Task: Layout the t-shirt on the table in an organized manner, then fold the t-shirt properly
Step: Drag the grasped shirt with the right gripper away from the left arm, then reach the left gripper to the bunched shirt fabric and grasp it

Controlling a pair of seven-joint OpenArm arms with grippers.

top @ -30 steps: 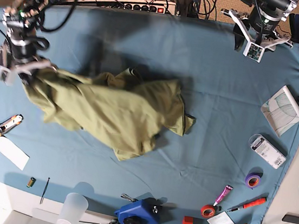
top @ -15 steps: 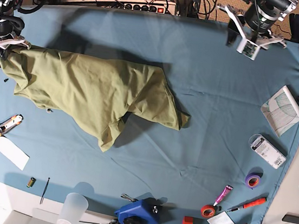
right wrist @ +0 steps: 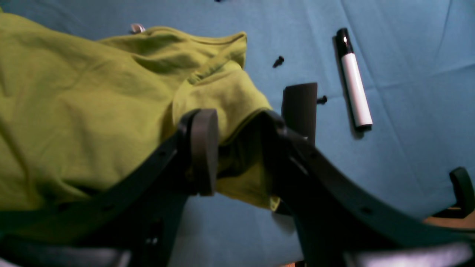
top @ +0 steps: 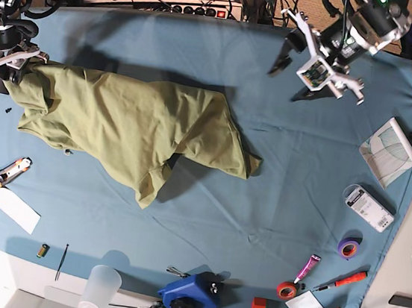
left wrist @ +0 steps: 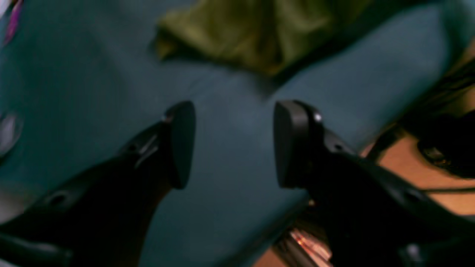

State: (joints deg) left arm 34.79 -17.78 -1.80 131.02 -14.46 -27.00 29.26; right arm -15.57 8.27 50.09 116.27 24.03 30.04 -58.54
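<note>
The olive-green t-shirt [top: 127, 125] lies crumpled across the left half of the teal table [top: 301, 173], with one flap folded under near its middle. At the table's far left edge, my right gripper [top: 10, 68] sits at the shirt's left end. In the right wrist view the right gripper [right wrist: 250, 111] has its jaws apart, and a hemmed corner of the t-shirt [right wrist: 222, 92] lies loosely between them. My left gripper [top: 292, 76] hovers over bare cloth at the back right. It is open and empty [left wrist: 233, 144], and the t-shirt [left wrist: 259, 33] is ahead of it.
A white marker [right wrist: 354, 89] and small black screws [right wrist: 278, 61] lie just beyond the right gripper. A utility knife [top: 8, 171], a card [top: 16, 210] and a cup [top: 99, 291] are at the front left. A blue device [top: 189, 293], tape rolls [top: 349, 247] and a notebook [top: 391, 150] line the front and right.
The right gripper pulled the shirt left and spread it wider, and its jaws have since parted. The left arm has swung in over the table toward the shirt and opened wider.
</note>
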